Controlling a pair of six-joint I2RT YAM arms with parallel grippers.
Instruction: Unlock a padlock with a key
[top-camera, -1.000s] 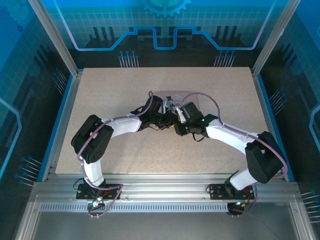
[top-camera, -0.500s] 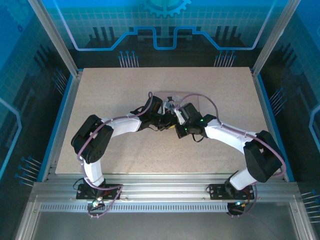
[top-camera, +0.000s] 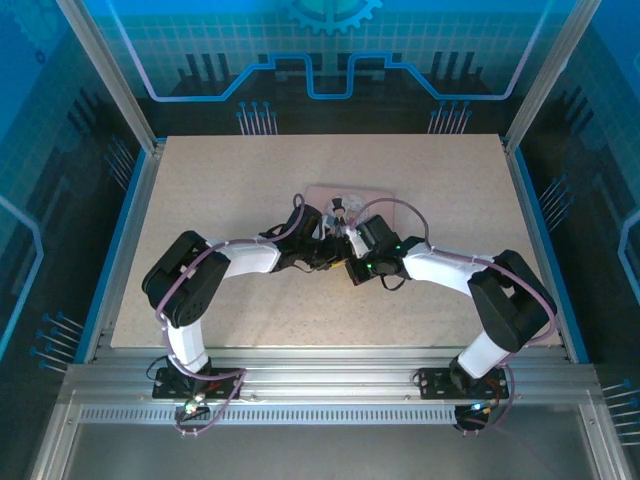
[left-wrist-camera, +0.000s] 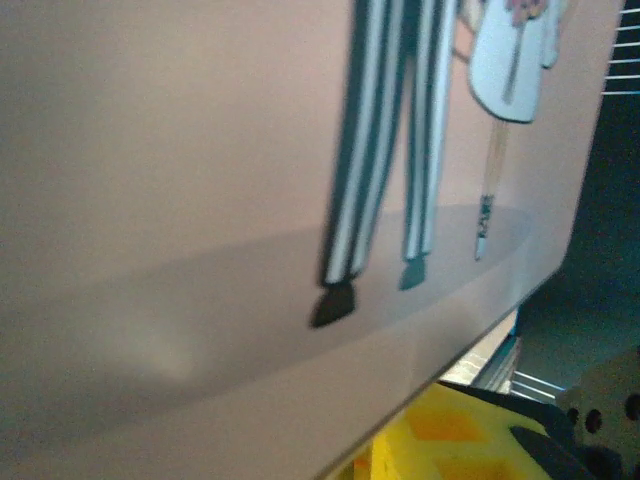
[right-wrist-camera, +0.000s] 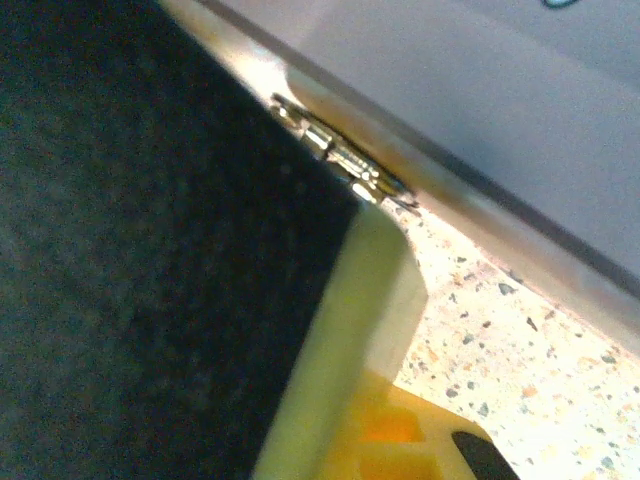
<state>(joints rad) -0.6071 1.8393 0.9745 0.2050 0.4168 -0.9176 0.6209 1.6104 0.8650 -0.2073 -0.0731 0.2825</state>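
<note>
The pink box (top-camera: 345, 197) with the cartoon lid lies flat at mid-table. Both grippers meet at its near edge, my left gripper (top-camera: 322, 240) from the left and my right gripper (top-camera: 352, 240) from the right. In the left wrist view the box lid (left-wrist-camera: 200, 150) is pressed close and only one yellow finger (left-wrist-camera: 450, 435) shows under its edge. In the right wrist view a yellow finger (right-wrist-camera: 365, 300) lies tight against a dark pad, and a small silvery metal piece (right-wrist-camera: 340, 158), seemingly a hinge or clasp, sits near their tips on the box edge (right-wrist-camera: 520, 120). The padlock is hidden.
The speckled table (top-camera: 230, 190) stretches bare to the left, right and front of the box. Blue frame rails border the table, and both arms arch inward from their bases at the near edge.
Both grippers have drawn back toward the near side and dropped lower. The pink box lid, partly covered before, now shows flat behind them.
</note>
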